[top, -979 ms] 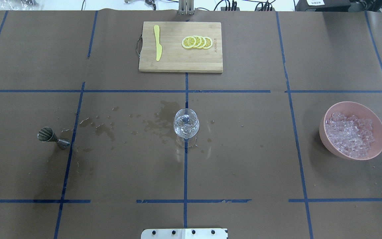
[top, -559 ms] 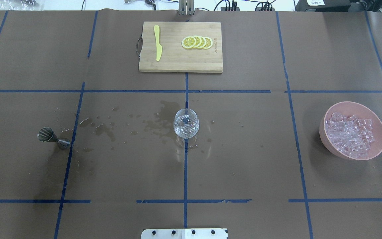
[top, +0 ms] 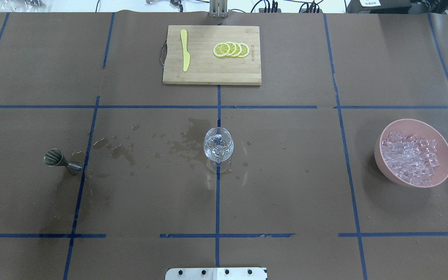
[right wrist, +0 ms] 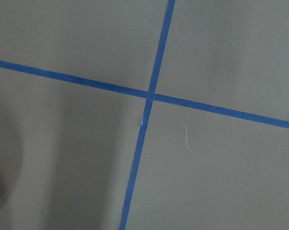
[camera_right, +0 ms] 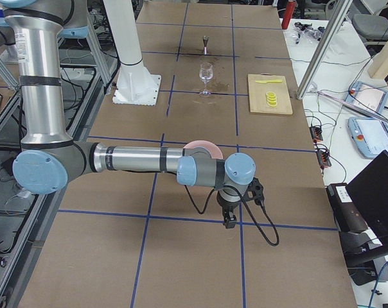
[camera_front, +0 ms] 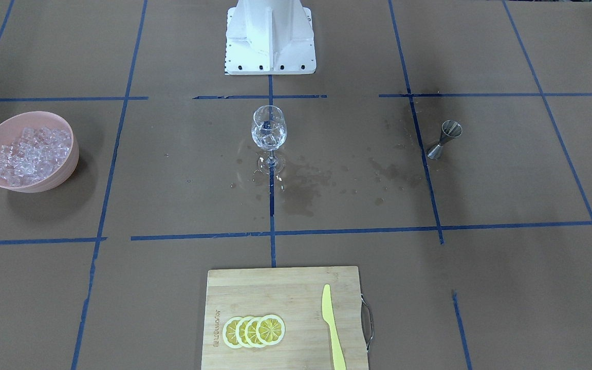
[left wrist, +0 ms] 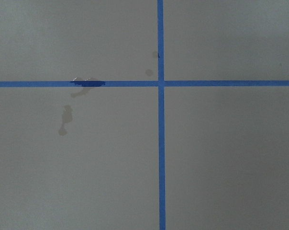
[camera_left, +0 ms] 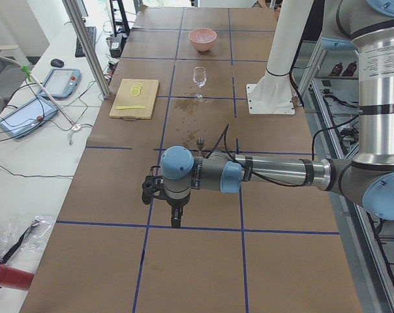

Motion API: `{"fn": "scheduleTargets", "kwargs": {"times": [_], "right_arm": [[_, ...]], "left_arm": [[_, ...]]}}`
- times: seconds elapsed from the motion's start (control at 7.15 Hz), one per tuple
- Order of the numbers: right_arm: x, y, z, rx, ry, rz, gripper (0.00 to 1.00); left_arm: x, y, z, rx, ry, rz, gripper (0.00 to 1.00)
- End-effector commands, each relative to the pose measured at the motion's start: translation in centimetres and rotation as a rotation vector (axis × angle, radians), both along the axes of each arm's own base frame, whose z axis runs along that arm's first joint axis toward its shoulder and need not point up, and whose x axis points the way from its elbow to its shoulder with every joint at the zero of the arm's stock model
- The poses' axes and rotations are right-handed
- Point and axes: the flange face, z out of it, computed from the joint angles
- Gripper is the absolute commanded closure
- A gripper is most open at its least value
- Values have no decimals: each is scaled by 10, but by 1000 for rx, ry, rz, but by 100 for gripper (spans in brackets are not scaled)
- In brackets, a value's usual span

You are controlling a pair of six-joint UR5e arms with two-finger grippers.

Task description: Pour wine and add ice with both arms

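Note:
A clear stemmed glass (top: 218, 144) stands upright at the table's middle and also shows in the front view (camera_front: 269, 128). The ice (top: 410, 157) is a glittering pile in a pink bowl (top: 378, 157) at the right. A steel jigger (top: 58, 160) stands at the left. Both arms are outside the overhead and front views. The left gripper (camera_left: 175, 218) hangs high over the table's left end. The right gripper (camera_right: 229, 221) hangs well above the right end, near the bowl (camera_right: 203, 147). I cannot tell whether either is open. The wrist views show mostly brown paper and blue tape.
A wooden cutting board (top: 208, 76) with lemon slices (top: 231, 49) and a yellow knife (top: 185, 50) lies at the far middle. Wet stains (top: 123, 149) spread between jigger and glass. The white base plate (top: 216, 273) sits at the near edge.

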Motion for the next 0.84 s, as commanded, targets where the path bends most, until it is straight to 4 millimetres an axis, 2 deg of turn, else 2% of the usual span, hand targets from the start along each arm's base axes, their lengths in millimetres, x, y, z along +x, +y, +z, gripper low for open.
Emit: {"fn": "scheduleTargets", "kwargs": {"times": [0.0,0.7], "right_arm": [[10,1,-2,-7,-8,50,0],[15,-3,-8,-42,-11,119,0]], "left_arm": [[0,1,3,-7,-2,0,0],[0,6,7,-43,13,-25,0]]}}
